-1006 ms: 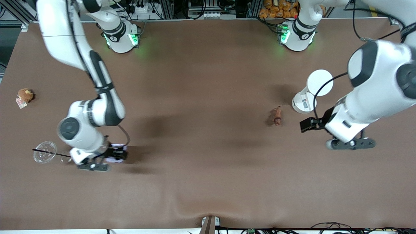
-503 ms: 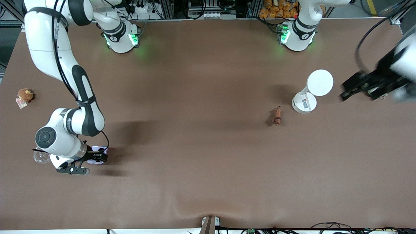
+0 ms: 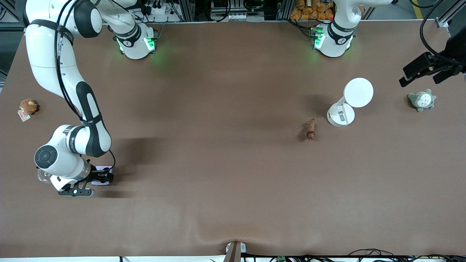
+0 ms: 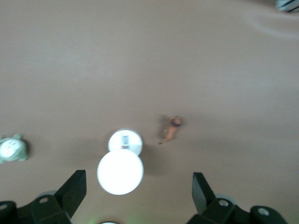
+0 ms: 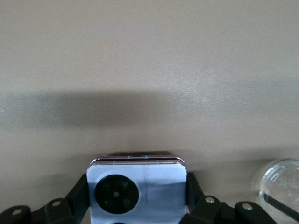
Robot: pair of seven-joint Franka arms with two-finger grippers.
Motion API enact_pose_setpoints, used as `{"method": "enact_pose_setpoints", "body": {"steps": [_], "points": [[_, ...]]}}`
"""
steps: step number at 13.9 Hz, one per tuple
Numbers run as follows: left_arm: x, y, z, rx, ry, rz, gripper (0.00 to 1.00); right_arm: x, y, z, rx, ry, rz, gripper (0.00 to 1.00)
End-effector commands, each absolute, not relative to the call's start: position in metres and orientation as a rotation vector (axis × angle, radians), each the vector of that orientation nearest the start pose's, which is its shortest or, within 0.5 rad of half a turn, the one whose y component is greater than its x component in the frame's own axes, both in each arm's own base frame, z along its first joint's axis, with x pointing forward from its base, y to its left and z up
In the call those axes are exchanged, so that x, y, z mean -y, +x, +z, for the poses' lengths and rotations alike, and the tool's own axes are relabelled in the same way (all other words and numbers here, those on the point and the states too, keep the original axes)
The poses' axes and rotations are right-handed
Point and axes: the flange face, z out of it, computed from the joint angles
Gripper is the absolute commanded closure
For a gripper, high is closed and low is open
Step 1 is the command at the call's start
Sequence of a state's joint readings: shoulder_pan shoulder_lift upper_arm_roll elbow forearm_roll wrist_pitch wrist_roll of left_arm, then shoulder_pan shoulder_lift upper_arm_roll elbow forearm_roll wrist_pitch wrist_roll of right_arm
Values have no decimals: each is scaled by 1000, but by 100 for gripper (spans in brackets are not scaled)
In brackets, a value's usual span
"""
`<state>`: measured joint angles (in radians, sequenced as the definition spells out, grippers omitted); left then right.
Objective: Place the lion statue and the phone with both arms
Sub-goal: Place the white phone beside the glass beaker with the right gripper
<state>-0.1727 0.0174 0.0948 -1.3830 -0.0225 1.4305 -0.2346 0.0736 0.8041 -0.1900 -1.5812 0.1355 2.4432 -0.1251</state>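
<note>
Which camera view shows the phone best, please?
The right wrist view: the phone fills the foreground between the right tool's fingers, one camera circle plain. The front view shows only a lilac sliver by that tool. The left wrist view misses it.

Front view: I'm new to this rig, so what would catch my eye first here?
The right gripper sits low at the right arm's end of the table, shut on the lilac phone. The tiny lion statue lies alone beside a white lamp, while the open left gripper hangs high above them.
</note>
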Motion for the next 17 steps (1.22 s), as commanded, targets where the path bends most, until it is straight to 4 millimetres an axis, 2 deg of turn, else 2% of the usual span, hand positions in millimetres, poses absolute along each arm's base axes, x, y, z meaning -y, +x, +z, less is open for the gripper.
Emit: {"method": "enact_pose_setpoints", "body": {"steps": [1, 3, 4, 5, 6, 9, 10, 13, 16, 17], "points": [[23, 530, 683, 201, -3109, 8, 0, 71, 707, 173, -19, -3176, -126, 73], [16, 530, 681, 93, -3102, 15, 0, 74, 706, 173, -13, -3175, -129, 70], [0, 529, 677, 92, -3102, 29, 0, 74, 706, 173, -15, -3174, -129, 63], [-4, 530, 675, 71, -3101, 34, 0, 74, 706, 172, -12, -3174, -129, 34], [-5, 530, 675, 52, -3102, 35, 0, 73, 708, 173, -12, -3173, -148, 0], [-5, 520, 672, 49, -3106, 49, 0, 70, 710, 180, -16, -3170, -168, 0], [-6, 515, 671, 50, -3108, 38, 0, 63, 711, 194, -9, -3161, -176, 0], [-4, 516, 668, 44, -3110, 28, 0, 63, 714, 279, -5, -3132, -161, 0], [-8, 517, 666, 45, -3108, 33, 0, 61, 698, 362, 77, -3107, -124, 0], [-13, 520, 666, 13, -3098, 25, 0, 53, 690, 396, 108, -3094, -141, 0]]}}
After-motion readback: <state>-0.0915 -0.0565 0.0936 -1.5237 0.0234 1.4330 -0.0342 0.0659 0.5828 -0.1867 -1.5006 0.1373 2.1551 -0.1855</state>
